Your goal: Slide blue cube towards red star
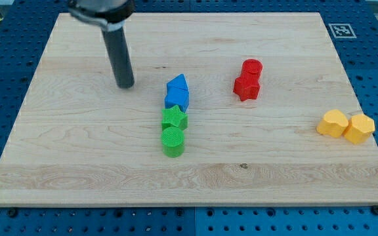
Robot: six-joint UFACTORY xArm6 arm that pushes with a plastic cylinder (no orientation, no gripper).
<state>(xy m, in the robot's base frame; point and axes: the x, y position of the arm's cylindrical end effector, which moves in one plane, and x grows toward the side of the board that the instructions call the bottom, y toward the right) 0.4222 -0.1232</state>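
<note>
The blue cube [176, 99] sits near the board's middle, touching another blue block [177, 84] just above it. The red star [246, 87] lies to the view's right of them, touching a red cylinder [251, 67] above it. My tip [125, 85] rests on the board to the view's left of the blue blocks, apart from them by a clear gap.
A green star [174, 118] touches the blue cube from below, and a green cylinder [172, 141] sits below that. Two yellow blocks [333, 123] [359, 128] lie side by side near the board's right edge. The wooden board [77, 164] lies on a blue pegboard.
</note>
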